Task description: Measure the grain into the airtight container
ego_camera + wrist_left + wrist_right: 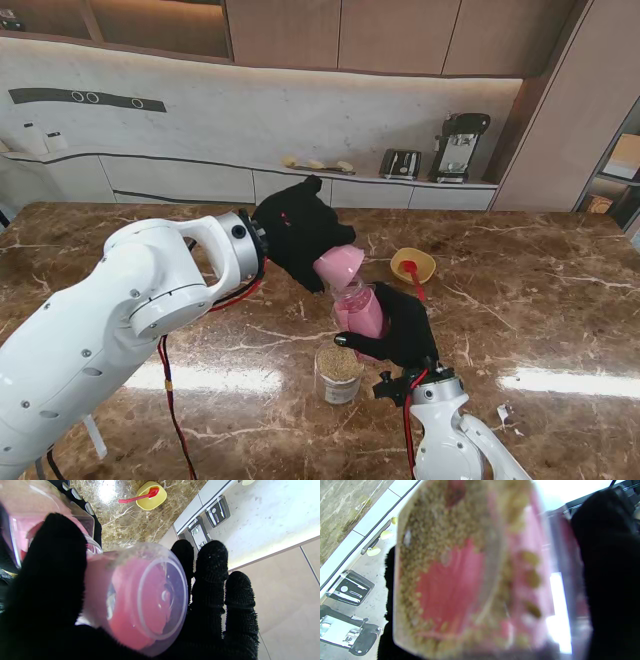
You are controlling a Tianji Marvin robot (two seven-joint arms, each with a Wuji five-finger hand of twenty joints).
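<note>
My left hand [293,233], in a black glove, is shut on a small pink measuring cup [339,266]. The cup is tipped mouth-down over a clear pink container [358,310]. My right hand [405,327] is shut on that container and holds it above the table. In the left wrist view the cup's clear bottom [147,600] faces the camera, with my fingers [212,580] wrapped behind it. The right wrist view looks through the container wall [470,575], where tan grain lies against the pink inside. A thumb [607,580] presses its side.
A small jar of grain [340,375] stands on the marble table [520,320], nearer to me than the held container. A yellow bowl [413,265] with a red spoon [136,498] sits farther off to the right. A toaster [400,164] and coffee machine [459,146] stand on the back counter.
</note>
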